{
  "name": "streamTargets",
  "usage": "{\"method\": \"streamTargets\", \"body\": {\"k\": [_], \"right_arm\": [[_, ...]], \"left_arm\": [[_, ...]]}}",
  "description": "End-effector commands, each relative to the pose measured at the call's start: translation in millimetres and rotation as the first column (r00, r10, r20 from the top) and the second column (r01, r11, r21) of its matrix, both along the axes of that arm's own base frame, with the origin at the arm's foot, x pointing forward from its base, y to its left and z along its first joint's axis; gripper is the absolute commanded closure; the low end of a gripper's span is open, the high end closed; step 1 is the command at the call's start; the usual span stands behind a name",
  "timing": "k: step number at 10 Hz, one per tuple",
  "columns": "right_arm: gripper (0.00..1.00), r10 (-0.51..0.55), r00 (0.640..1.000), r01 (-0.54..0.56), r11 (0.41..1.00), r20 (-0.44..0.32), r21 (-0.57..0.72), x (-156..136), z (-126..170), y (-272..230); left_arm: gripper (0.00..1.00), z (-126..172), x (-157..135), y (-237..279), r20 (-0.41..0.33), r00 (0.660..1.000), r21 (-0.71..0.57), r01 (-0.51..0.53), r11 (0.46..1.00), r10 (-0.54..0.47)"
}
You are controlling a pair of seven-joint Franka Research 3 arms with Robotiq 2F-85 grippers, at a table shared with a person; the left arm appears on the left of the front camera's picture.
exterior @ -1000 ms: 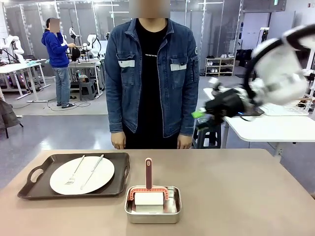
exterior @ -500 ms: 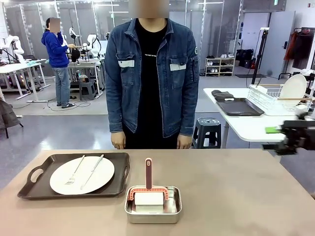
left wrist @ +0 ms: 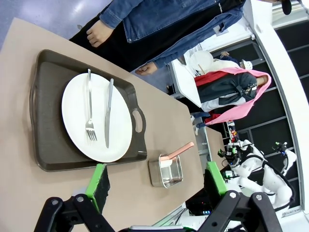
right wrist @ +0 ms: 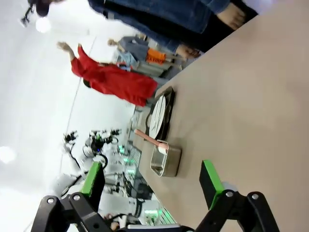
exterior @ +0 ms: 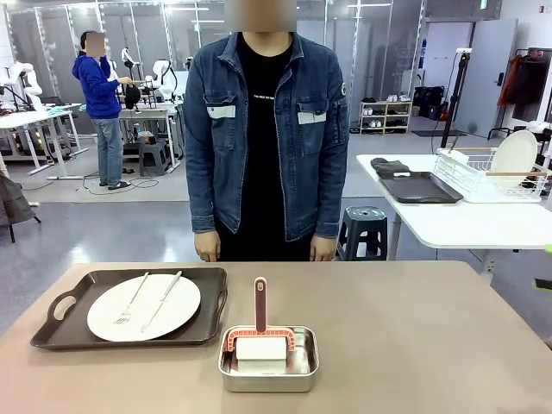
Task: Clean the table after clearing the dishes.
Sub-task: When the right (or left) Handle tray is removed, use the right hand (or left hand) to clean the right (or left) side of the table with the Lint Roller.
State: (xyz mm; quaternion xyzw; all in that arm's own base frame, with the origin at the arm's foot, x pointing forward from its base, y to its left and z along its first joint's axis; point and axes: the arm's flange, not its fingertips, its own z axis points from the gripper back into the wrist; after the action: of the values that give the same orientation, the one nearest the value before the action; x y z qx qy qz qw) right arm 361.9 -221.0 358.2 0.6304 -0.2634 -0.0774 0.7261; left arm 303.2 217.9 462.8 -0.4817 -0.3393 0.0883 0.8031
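1. On the table (exterior: 414, 345), toward its left end in the front view, lies a dark tray (exterior: 93, 280) with a white plate (exterior: 177, 310) in its middle.
2. A fork (exterior: 134, 300) and a knife (exterior: 164, 299) lie side by side on the plate, both slanted, handles toward the far side.
3. Just beside the tray's near right corner stands a steel pan (exterior: 268, 373). The left wrist view shows a narrow gap between the two.
4. Inside the pan sits a white block (exterior: 261, 348) with a pink-handled tool (exterior: 260, 304). Its handle reaches over the pan's far rim.
5. The left fingers (left wrist: 99, 181) are spread wide and grasp nothing. They hang in the air above the table, and in their view the pan lies between them farther off, with the tray beyond one tip.
6. The right fingers (right wrist: 209, 182) are likewise spread wide and grasp nothing. Their view runs along the tabletop to the pan, with the tray past it.
7. A person (exterior: 263, 129) in a denim jacket stands at the table's far edge, arms down, both hands (exterior: 207, 247) hanging just above that edge.
8. Behind, to the right, a white side table (exterior: 466, 226) carries a wire rack (exterior: 470, 172) with a round white dish (exterior: 515, 155) upright in it, and a dark flat tray-like thing beside the rack.
9. A dark stool (exterior: 366, 226) stands at that side table's near left corner.
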Motion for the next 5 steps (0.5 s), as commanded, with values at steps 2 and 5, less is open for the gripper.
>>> {"method": "streamTargets", "body": {"k": [2,5], "right_arm": [[0.0,-0.027,0.996,0.026,1.0,0.084,0.01,-7.7,-6.3,3.4],[0.0,-0.044,0.999,0.044,0.999,-0.013,0.019,-13.6,-8.9,-11.2]], "left_arm": [[0.0,0.3,-1.0,2.2,0.024,1.0,-0.009,0.004,1.0,-0.004],[0.0,0.3,-1.0,2.2,0.024,1.0,-0.009,0.004,1.0,-0.004]]}}
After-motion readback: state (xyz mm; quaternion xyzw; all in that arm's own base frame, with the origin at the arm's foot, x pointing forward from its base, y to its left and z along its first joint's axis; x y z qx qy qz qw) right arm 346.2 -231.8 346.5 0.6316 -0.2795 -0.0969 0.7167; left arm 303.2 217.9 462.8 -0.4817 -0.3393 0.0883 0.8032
